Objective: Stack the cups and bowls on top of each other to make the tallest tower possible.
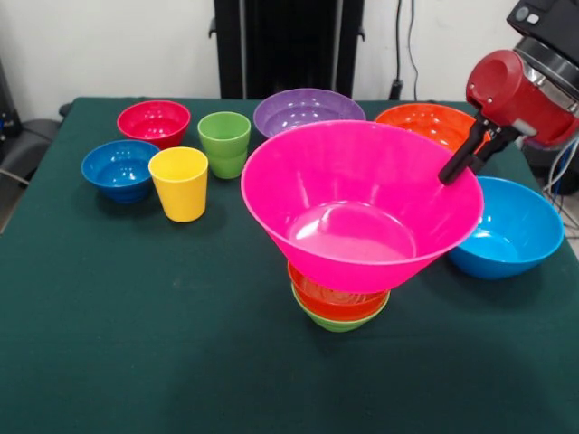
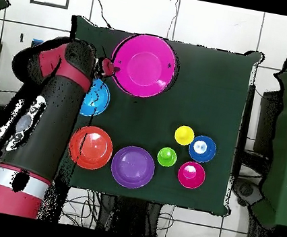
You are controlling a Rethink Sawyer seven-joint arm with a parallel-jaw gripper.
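Pink bowl held over the small stack, near my side of the table.
I saw the small green bowl under the orange-red bowl, the large pink bowl above them; the gripper was clamped on its rim, beside the light blue bowl.

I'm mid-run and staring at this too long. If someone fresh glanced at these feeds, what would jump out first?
The large pink bowl, held tilted above the small orange-red bowl and small green bowl near the table's front, dominates everything. The gripper has its jaws at the pink bowl's rim, on the picture's right in the front view. Behind and to the left, the unused cups and bowls wait in a cluster.
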